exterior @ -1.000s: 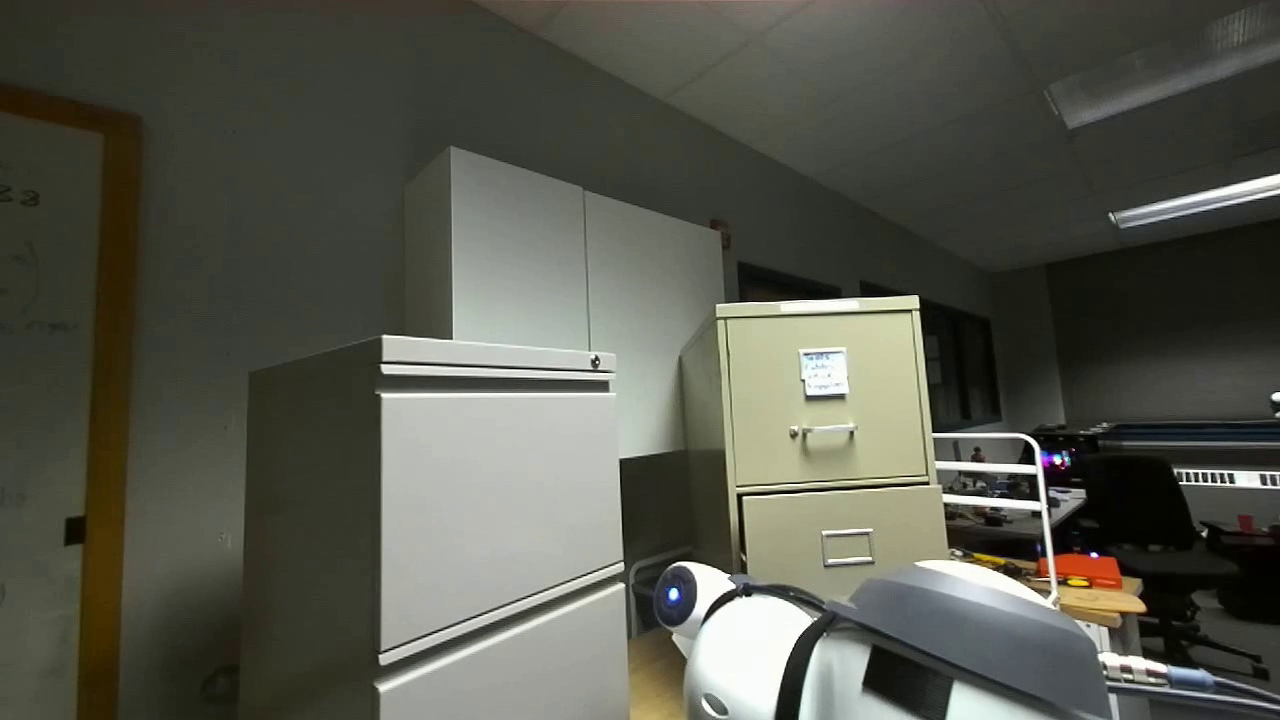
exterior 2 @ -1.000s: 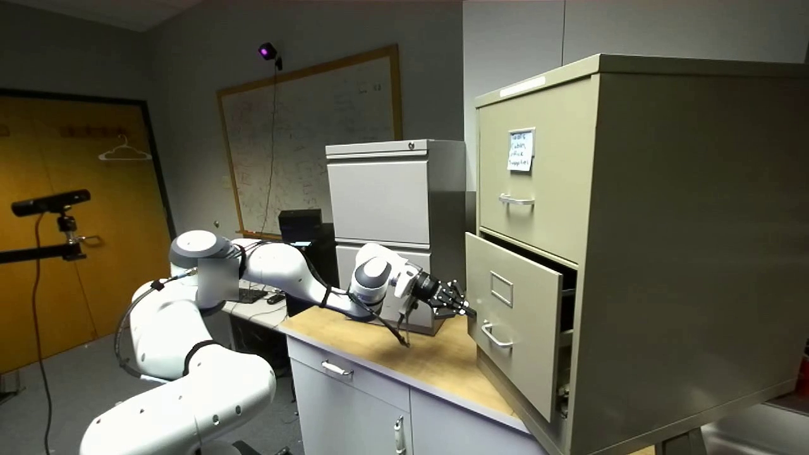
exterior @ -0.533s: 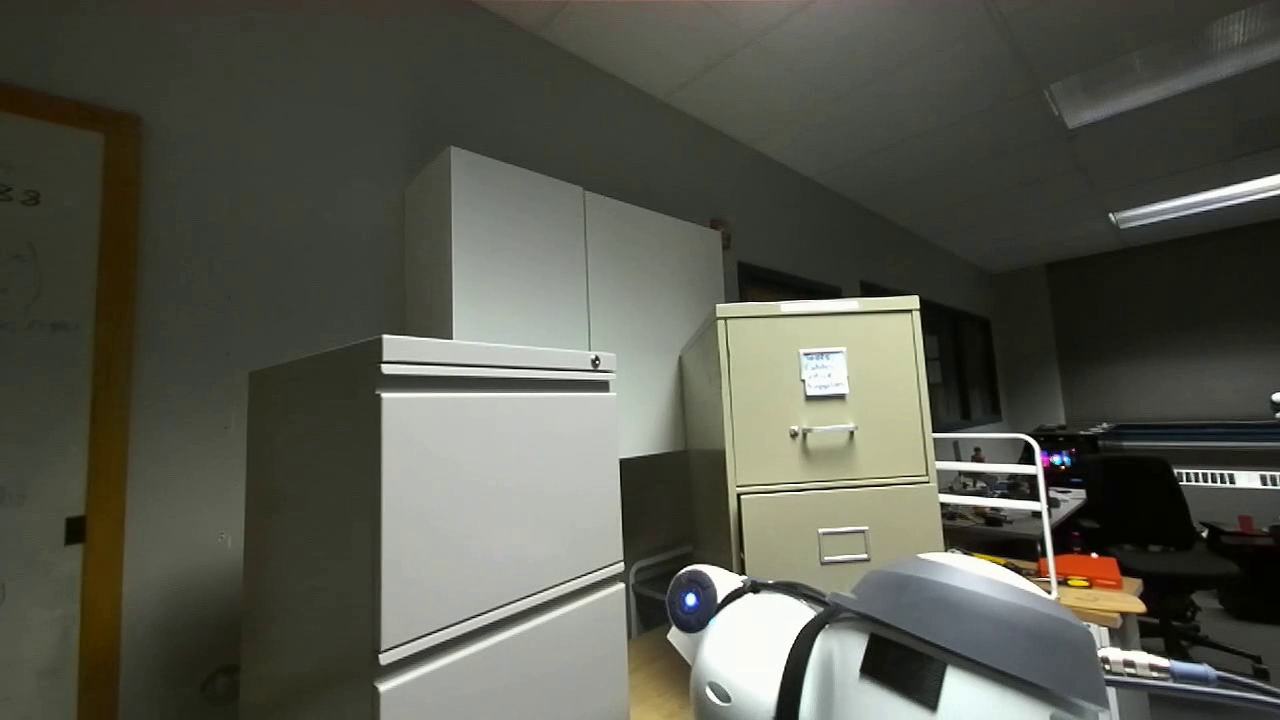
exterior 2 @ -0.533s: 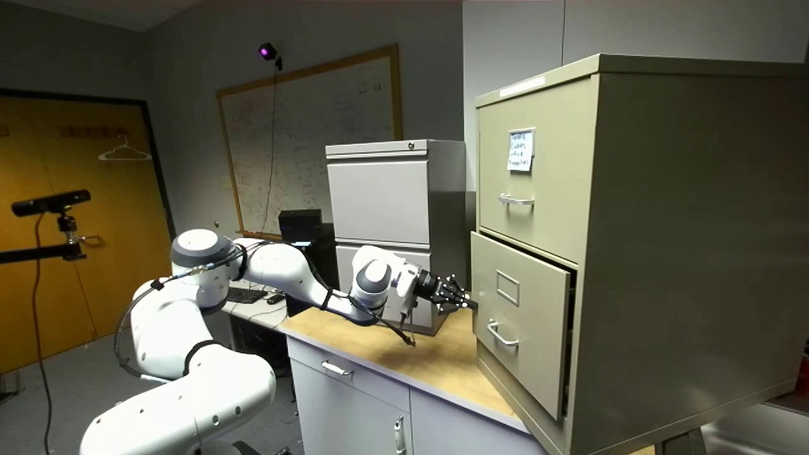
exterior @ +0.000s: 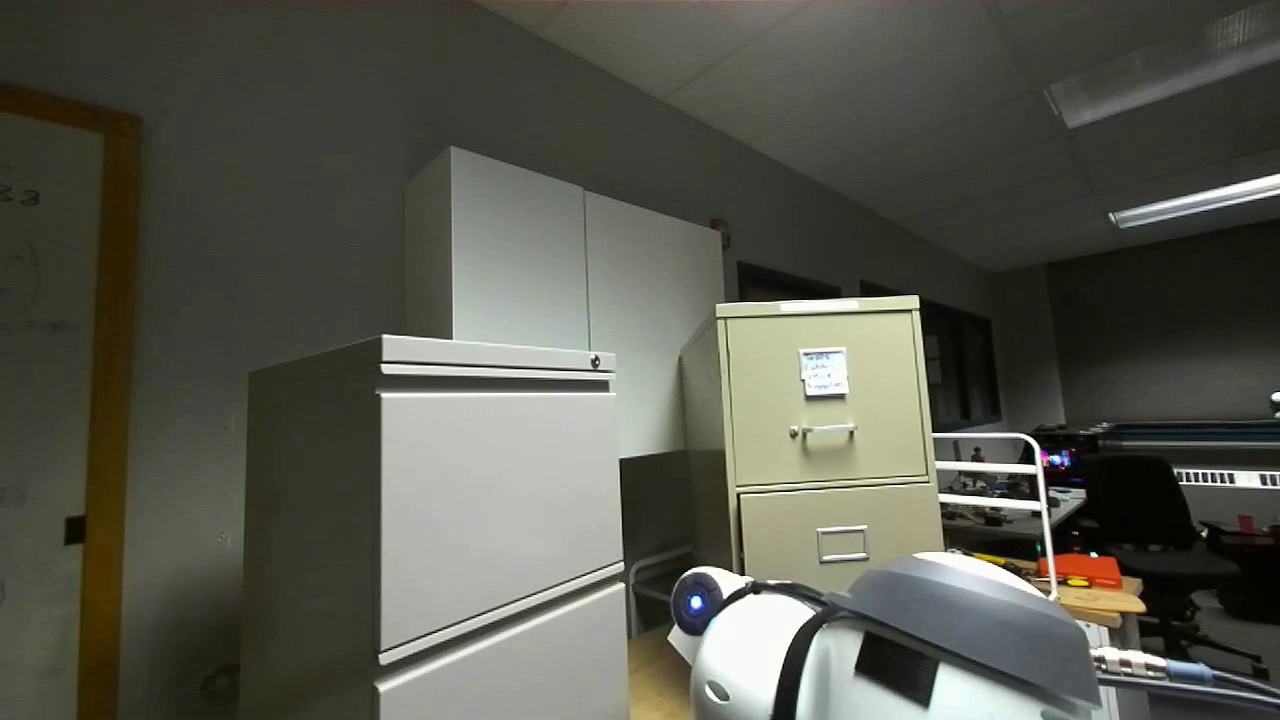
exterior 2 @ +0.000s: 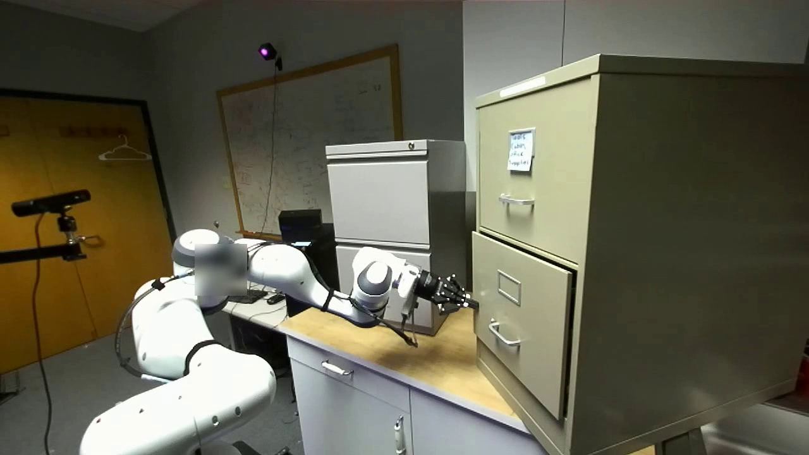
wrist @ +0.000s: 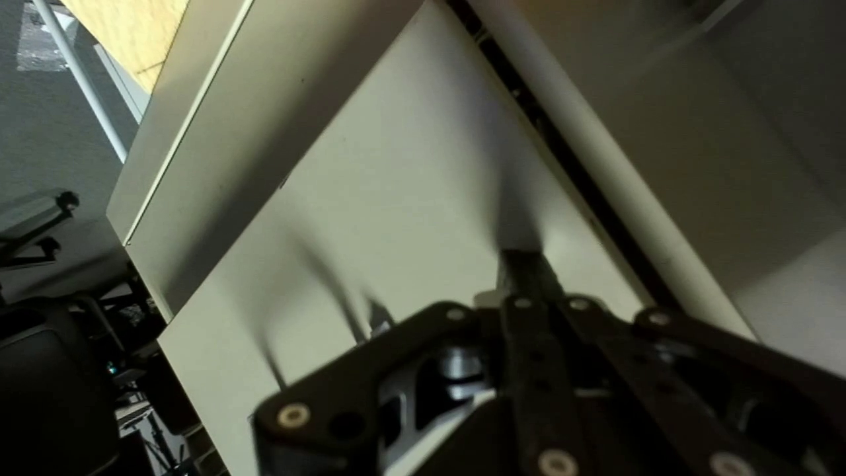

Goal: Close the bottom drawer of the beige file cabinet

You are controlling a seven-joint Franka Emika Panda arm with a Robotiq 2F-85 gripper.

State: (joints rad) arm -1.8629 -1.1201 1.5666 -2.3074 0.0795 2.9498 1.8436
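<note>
The beige file cabinet stands at the right in an exterior view and also shows in an exterior view. Its bottom drawer sticks out slightly, with a narrow dark gap along its top and side edges. The drawer front fills much of the wrist view, with a dark gap along one edge. My gripper is shut with nothing between its fingers. Its fingertips press against the drawer front near its far edge, above and beside the handle. The arm hides the lower drawer front in an exterior view.
A pale grey cabinet stands behind the gripper on the wooden counter. A light grey cupboard is behind. A white rail and an orange box are beyond the beige cabinet. A camera on a stand is at the left.
The bottom drawer has moved into the cabinet and its gap has narrowed, mostly in the first half second. My gripper has moved forward with it, staying shut against the front.
</note>
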